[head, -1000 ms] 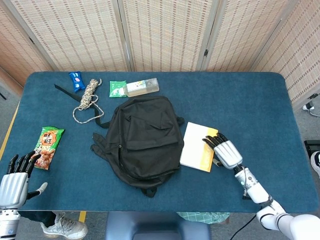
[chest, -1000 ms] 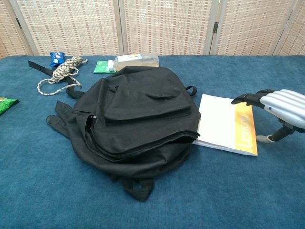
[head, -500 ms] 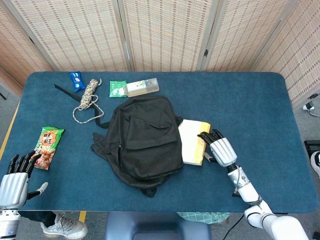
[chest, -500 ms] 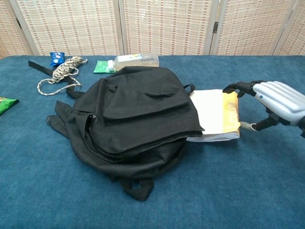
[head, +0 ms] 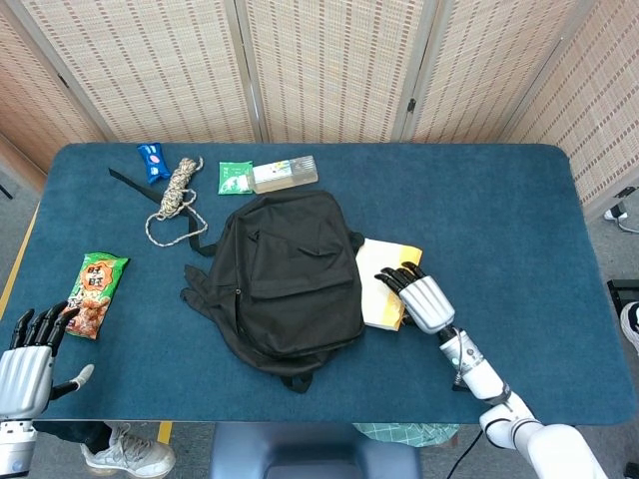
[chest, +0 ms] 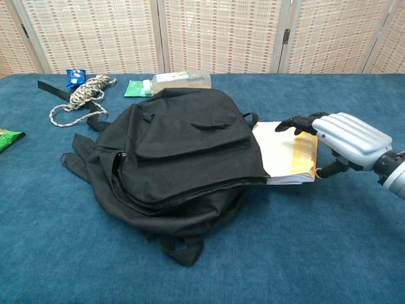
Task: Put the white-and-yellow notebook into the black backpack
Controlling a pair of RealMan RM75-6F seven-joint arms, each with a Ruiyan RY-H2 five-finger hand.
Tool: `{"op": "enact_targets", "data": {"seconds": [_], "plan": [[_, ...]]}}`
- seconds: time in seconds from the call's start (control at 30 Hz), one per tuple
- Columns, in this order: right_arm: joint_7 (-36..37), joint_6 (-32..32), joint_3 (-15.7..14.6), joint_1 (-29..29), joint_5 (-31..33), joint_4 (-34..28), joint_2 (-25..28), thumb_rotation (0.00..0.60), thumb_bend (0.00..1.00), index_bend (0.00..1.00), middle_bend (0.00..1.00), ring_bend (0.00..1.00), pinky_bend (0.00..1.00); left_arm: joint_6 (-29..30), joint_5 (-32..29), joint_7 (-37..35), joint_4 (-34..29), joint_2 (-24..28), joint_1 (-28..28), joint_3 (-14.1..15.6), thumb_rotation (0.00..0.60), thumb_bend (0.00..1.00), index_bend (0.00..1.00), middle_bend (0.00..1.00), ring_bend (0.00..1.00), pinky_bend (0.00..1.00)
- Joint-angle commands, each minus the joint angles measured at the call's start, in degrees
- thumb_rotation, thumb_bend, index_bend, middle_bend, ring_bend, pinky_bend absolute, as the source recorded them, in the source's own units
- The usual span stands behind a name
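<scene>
Left hand (head: 22, 369) at the near left table corner, partly cut off by the frame edge, fingers spread, holding nothing. Right hand (head: 424, 299) at near right lies on the notebook (head: 383, 289): dark fingertips (chest: 292, 123) on the top cover, thumb below the yellow edge; a real clamp or just pressing, can't tell. Notebook's left part is hidden under the black backpack (head: 285, 279) flap; how far in is unclear. Backpack lies flat mid-table (head: 519, 230). Snack bag (head: 94, 294) at left, cropped in the chest view. Far side: rope (head: 175, 195), blue packet (head: 151, 160), green packet (head: 235, 178), clear bottle (head: 284, 173), labels unreadable.
</scene>
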Motion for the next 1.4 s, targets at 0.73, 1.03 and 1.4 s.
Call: {"op": "enact_targets", "data": {"seconds": [0.73, 1.03, 1.4], "plan": [[-4.9, 1.7, 2.0, 1.3, 2.1, -0.3, -2.4, 0.600, 0.38, 0.54, 0.26, 0.25, 0.19, -0.4, -0.1, -0.5, 0.0, 0.3, 0.2, 0.2, 0.600, 0.24, 0.21, 0.14, 0.15, 0.05], [-3.9, 2.6, 2.1, 1.1, 2.5, 0.7, -3.1, 0.600, 0.38, 0.59, 0.30, 0.27, 0.20, -0.6, -0.3, -0.5, 0.1, 0.2, 0.1, 0.2, 0.600, 0.24, 0.21, 0.14, 0.15, 0.05], [-3.7, 4.8, 1.3, -0.2, 2.0, 2.7, -2.7, 0.600, 0.38, 0.73, 0.40, 0.35, 0.25, -2.2, 1.3, -0.2, 0.2, 0.6, -1.9, -0.3, 0.600, 0.24, 0.21, 0.14, 0.15, 0.05]]}}
